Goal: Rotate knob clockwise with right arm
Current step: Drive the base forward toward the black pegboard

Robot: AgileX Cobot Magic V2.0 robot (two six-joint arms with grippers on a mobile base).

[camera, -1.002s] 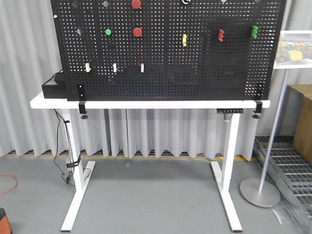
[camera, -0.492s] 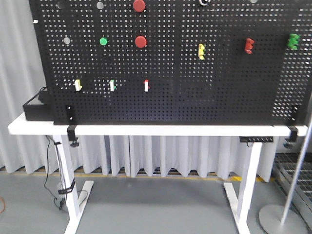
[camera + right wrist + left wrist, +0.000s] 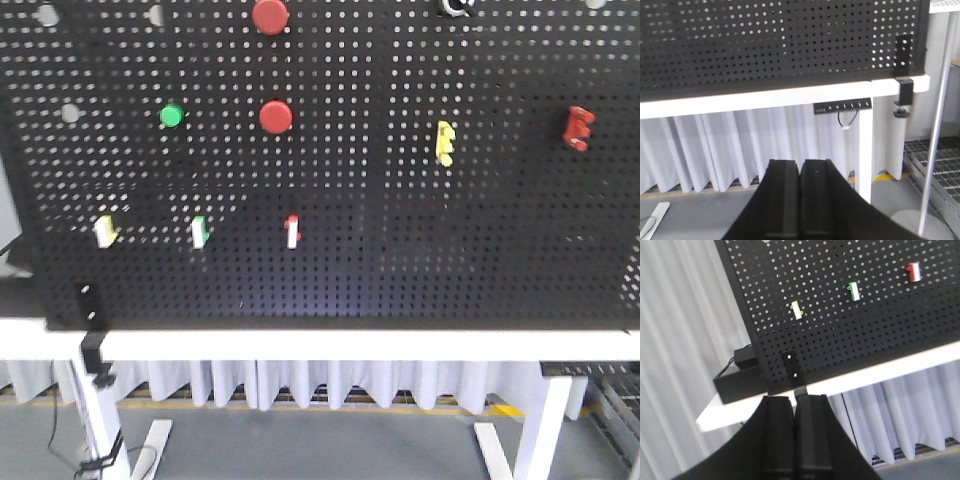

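A black pegboard (image 3: 400, 250) fills most of the front view. It carries a yellow knob (image 3: 445, 143) and a red knob (image 3: 578, 128) on its right half; which one the task means I cannot tell. Neither arm shows in the front view. In the right wrist view, my right gripper (image 3: 800, 162) is shut and empty, held low in front of the table's underside, below the pegboard (image 3: 765, 40). My left gripper (image 3: 796, 399) is also shut and empty, pointing at the board's lower left corner (image 3: 790, 367).
Two red round buttons (image 3: 275, 117), a green one (image 3: 172, 115) and three small switches (image 3: 292, 231) sit on the board's left half. The white table (image 3: 330, 344) holds the board with clamps (image 3: 905, 92). A black box (image 3: 737, 382) lies at the left; a pole stand (image 3: 935, 125) at the right.
The front view has closed in on the pegboard: the board now fills most of the frame, and the table legs and floor have partly dropped out of view.
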